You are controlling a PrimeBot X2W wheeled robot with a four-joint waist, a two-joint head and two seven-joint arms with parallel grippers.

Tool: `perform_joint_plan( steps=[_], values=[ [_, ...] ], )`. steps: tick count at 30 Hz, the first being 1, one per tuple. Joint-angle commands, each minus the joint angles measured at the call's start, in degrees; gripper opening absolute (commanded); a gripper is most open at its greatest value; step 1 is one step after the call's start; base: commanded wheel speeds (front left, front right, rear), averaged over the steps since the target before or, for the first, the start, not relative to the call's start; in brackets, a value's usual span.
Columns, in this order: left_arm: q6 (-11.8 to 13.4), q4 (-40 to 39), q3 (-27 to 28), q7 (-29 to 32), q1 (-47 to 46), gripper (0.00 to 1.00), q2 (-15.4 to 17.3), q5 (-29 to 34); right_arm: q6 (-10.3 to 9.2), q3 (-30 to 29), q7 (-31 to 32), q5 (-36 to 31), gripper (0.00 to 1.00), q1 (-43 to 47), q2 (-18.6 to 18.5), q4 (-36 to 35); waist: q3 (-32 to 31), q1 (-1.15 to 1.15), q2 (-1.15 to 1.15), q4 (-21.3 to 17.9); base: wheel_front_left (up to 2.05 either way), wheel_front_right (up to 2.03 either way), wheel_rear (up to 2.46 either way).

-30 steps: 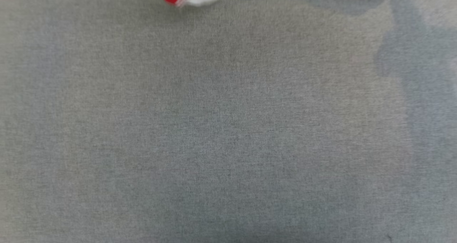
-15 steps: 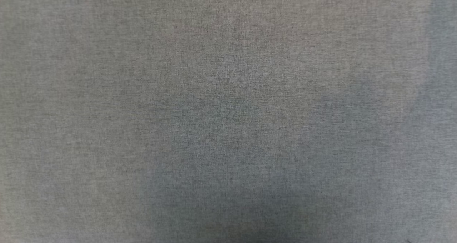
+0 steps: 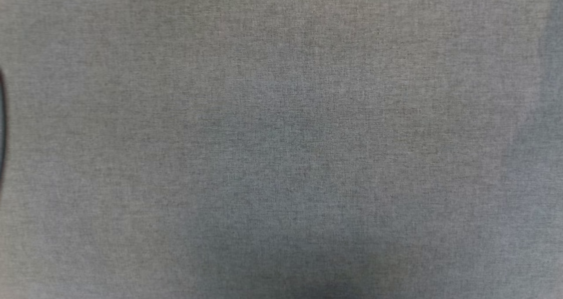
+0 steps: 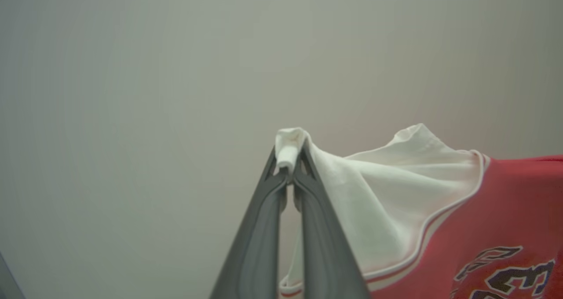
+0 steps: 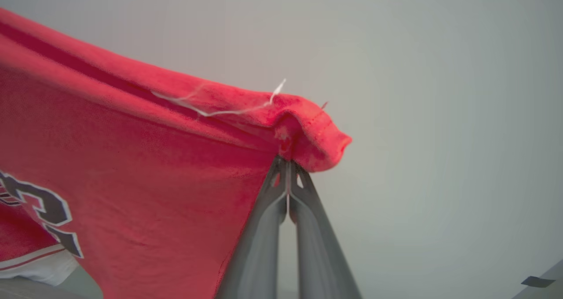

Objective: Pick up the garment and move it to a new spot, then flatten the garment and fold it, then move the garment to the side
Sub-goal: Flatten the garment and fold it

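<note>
My left gripper (image 4: 288,158) has its jaws pinched together on a small fold of the garment (image 4: 484,211). The fold is the edge of a white sleeve (image 4: 387,193), and a nub of it pokes out past my tips. My two dark fingers (image 4: 259,246) run up from the bottom of the left wrist view, close side by side, and point at a plain pale backdrop. From the pinch the sleeve spreads to the right of that view and falls back beside my fingers. It passes striped piping into the red body, where dark, white-edged lettering (image 4: 506,277) shows at the lower right.

My right gripper (image 5: 288,165) is clamped the same way, jaws tight on a rolled corner of the red hem (image 5: 316,140), which bulges over my tips. A loose white thread (image 5: 220,110) lies along that hem. The red cloth stretches away to the left of the right wrist view and hangs down beside my fingers, with part of a dark outlined character (image 5: 48,211) and a bit of white sleeve at the lower left.

So the garment is held up between my two arms, one edge in each grip, clear of any surface I can make out. How high my arms are I cannot tell.

In the head view the grey woven table (image 3: 281,140) spreads below, with a thin dark curve (image 3: 2,114) at its left edge that I cannot identify.
</note>
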Motion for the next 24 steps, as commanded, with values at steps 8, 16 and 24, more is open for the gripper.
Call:
perform_joint_plan(
  steps=[8,16,24],
  values=[
    [-0.46,-8.06,-0.8,-0.39,21.83,0.0,-3.31,-3.33,-0.49,4.53,-1.7,6.25,0.0,14.52,-0.75,0.56,-7.37,-0.01,0.0,1.31,0.0,0.0,0.0],
    [-0.57,-11.93,-5.76,-0.38,42.52,0.0,-4.02,-7.88,-0.49,9.41,-1.96,12.91,0.0,30.21,-0.89,-1.61,-16.67,-0.01,0.0,1.72,0.0,0.0,0.0],
    [-0.58,-14.05,-13.21,1.12,58.27,0.0,-1.51,-12.99,-0.49,13.94,-1.67,20.35,0.0,44.08,-1.22,-4.05,-24.32,-0.01,0.0,1.77,0.0,0.0,0.0]
  ],
)
